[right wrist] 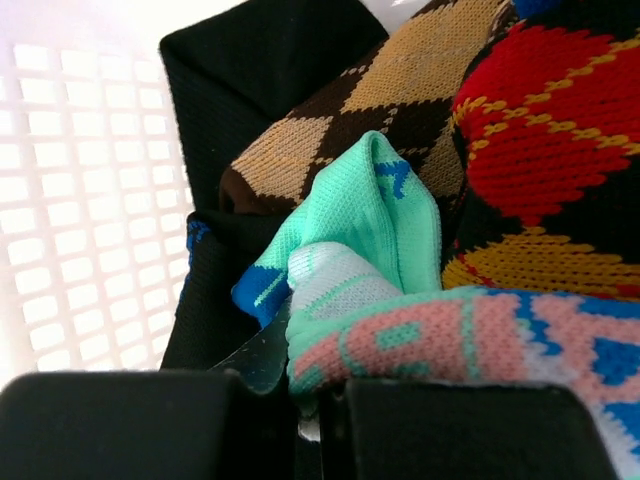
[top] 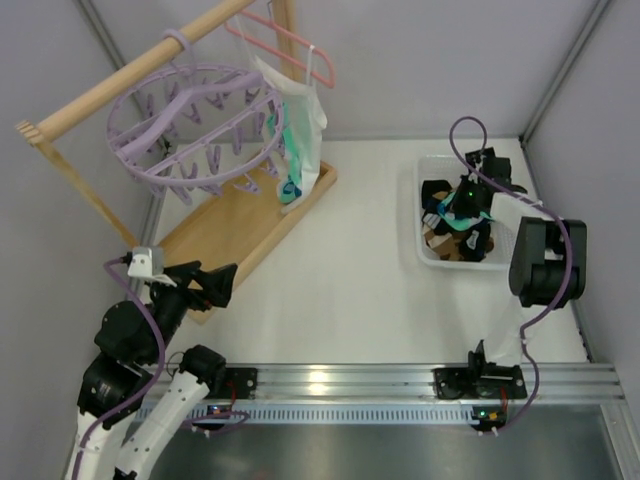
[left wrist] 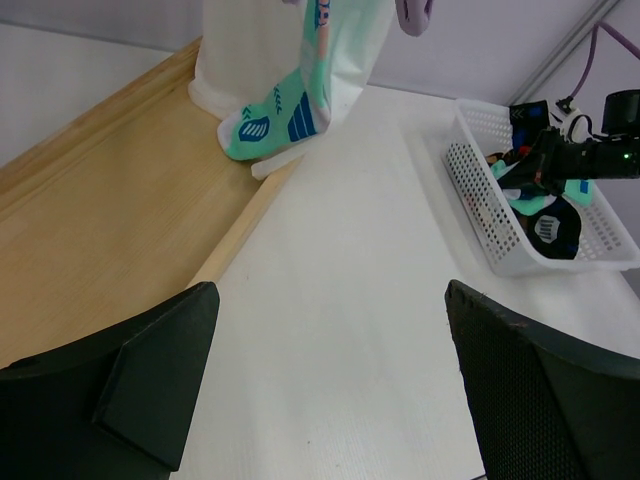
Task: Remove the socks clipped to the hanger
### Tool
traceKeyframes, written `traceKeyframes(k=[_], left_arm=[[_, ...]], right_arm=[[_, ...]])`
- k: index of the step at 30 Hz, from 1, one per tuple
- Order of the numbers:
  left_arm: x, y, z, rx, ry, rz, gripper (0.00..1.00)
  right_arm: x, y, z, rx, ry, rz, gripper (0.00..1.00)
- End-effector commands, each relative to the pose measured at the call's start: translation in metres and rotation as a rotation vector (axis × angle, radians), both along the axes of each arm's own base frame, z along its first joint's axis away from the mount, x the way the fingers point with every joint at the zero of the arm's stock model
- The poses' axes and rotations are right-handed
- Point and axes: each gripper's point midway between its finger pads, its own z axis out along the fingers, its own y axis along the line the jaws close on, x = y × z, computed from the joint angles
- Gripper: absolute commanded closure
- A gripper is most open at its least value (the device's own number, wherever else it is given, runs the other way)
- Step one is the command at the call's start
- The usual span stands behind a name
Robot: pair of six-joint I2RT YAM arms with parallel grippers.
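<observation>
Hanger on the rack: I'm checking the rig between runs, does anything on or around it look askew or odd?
Nothing looks damaged or spilled. One mint-green sock dangles at the right side of the lavender hanger, beside a white cloth, and its lower end reaches down to the wooden base.

Top view's bright and even, with soft light from overhead, so the white tabletop (top: 350, 290) only gets faint shadows. There's one hot glare spot on the metal rail (top: 320, 378). The left wrist cam is bright too. The left hand (left wrist: 330, 300) is just dark, soft-edged slabs up close, while the far basket (left wrist: 470, 190) looks fairly crisp. On the right wrist cam the basket wall is blown out white on the left. The socks (right wrist: 400, 220) have sharp knit mid-frame, and the right hand (right wrist: 320, 420) is pure black and blurry.
</observation>
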Motion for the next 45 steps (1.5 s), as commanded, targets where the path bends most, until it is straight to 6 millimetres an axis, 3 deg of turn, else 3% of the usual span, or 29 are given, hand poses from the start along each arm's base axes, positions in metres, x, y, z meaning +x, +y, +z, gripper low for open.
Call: traceKeyframes(k=[1,2,4,5,6,7,8,9,11,12,15,16,18,20,21,22,23,25,26,28,29,31,32,34,35,38,41,43,45], left_arm=[[-0.001,-0.002,0.012,-0.023,-0.055,-0.013,0.02],[-0.001,-0.002,0.012,-0.022,-0.053,-0.012,0.02],[-0.002,-0.001,0.013,-0.027,-0.060,-0.010,0.02],[-0.002,0.000,0.014,-0.030,-0.063,-0.007,0.02],[-0.003,0.001,0.014,-0.032,-0.066,-0.004,0.02],[-0.003,0.001,0.015,-0.035,-0.070,-0.001,0.02],[-0.005,0.004,0.016,-0.043,-0.079,0.008,0.02],[-0.006,0.005,0.017,-0.047,-0.084,0.011,0.02],[-0.008,0.011,0.020,-0.062,-0.101,0.036,0.02],[-0.010,0.014,0.021,-0.070,-0.108,0.050,0.02],[-0.015,0.030,0.026,-0.110,-0.143,0.122,0.02],[-0.017,0.035,0.027,-0.122,-0.154,0.143,0.02],[-0.022,0.048,0.030,-0.157,-0.179,0.199,0.02],[-0.023,0.052,0.031,-0.165,-0.182,0.219,0.02],[-0.021,0.052,0.029,-0.164,-0.175,0.226,0.02],[-0.020,0.051,0.029,-0.165,-0.172,0.223,0.02],[-0.020,0.051,0.029,-0.164,-0.171,0.223,0.02],[-0.019,0.053,0.029,-0.164,-0.171,0.235,0.02],[-0.020,0.053,0.029,-0.164,-0.173,0.239,0.02],[-0.019,0.053,0.027,-0.160,-0.169,0.242,0.02],[-0.019,0.054,0.027,-0.160,-0.169,0.243,0.02],[-0.018,0.053,0.027,-0.160,-0.168,0.243,0.02],[-0.018,0.054,0.027,-0.158,-0.168,0.247,0.02],[-0.018,0.054,0.027,-0.156,-0.166,0.248,0.02],[-0.018,0.054,0.026,-0.154,-0.165,0.250,0.02],[-0.018,0.054,0.026,-0.151,-0.166,0.250,0.02],[-0.018,0.054,0.026,-0.149,-0.166,0.250,0.02],[-0.018,0.054,0.027,-0.150,-0.167,0.248,0.02],[-0.017,0.053,0.026,-0.148,-0.166,0.245,0.02]], right_arm=[[-0.011,0.012,-0.008,0.129,0.026,0.018,0.98],[-0.011,0.010,-0.001,0.134,0.008,0.012,0.94],[-0.012,0.009,0.026,0.131,-0.045,0.009,0.68],[-0.012,0.009,0.036,0.130,-0.067,0.010,0.64],[-0.010,0.009,0.060,0.127,-0.119,0.013,0.59],[-0.010,0.010,0.071,0.128,-0.141,0.015,0.47],[-0.013,0.010,0.080,0.126,-0.152,0.012,0.46],[-0.013,0.010,0.102,0.120,-0.196,0.016,0.45],[-0.019,0.007,0.116,0.092,-0.205,0.015,0.37],[-0.021,0.005,0.134,0.073,-0.241,0.015,0.34],[-0.034,0.000,0.157,-0.003,-0.286,0.015,0.23],[-0.038,0.000,0.162,-0.016,-0.300,0.018,0.13],[-0.047,0.009,0.174,-0.027,-0.331,0.045,0.09],[-0.058,0.044,0.186,0.027,-0.391,0.168,0.09],[-0.062,0.082,0.206,0.094,-0.485,0.316,0.09],[-0.068,0.103,0.216,0.126,-0.540,0.392,0.09],[-0.087,0.143,0.220,0.162,-0.591,0.515,0.09],[-0.095,0.184,0.249,0.153,-0.772,0.641,0.07],[-0.113,0.220,0.250,0.179,-0.801,0.723,0.07],[-0.114,0.247,0.271,0.196,-0.912,0.709,0.07],[-0.123,0.275,0.266,0.229,-0.913,0.751,0.07],[-0.114,0.294,0.271,0.204,-0.960,0.698,0.08],[-0.118,0.323,0.269,0.204,-0.965,0.727,0.08],[-0.105,0.342,0.265,0.131,-0.975,0.685,0.09],[-0.102,0.366,0.261,0.135,-0.971,0.699,0.10],[-0.080,0.395,0.252,0.130,-0.969,0.684,0.14],[-0.054,0.412,0.241,0.040,-0.975,0.653,0.16],[-0.037,0.411,0.243,-0.024,-0.997,0.579,0.17],[-0.023,0.413,0.227,-0.072,-0.989,0.547,0.17]])
